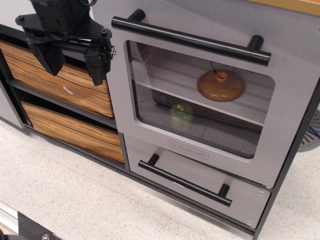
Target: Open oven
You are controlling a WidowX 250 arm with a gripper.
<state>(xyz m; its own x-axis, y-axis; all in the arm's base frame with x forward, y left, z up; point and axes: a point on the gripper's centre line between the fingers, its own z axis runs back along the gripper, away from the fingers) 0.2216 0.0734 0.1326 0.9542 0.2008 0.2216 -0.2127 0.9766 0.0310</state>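
Observation:
The toy oven has a large silver-grey door [127, 107] with a big rounded clear window [200, 100] and an embossed KidKraft logo [188, 150]. Its long black bar handle [190, 40] runs along the top of the door. The door looks shut. Behind the window an orange lid-like dish [220, 85] sits on a shelf and a green object [181, 115] sits lower down. My black gripper [72, 60] hangs at the upper left, in front of the upper orange drawer, left of the oven door and below the handle's left end. Its two fingers [47, 57] are spread apart and hold nothing.
Two orange wood-grain drawers [70, 85] [75, 132] stand left of the oven. A smaller grey drawer panel with a shorter black bar [185, 182] sits under the oven door. A pale speckled floor [75, 200] lies in front. A dark frame post [290, 165] runs down the right side.

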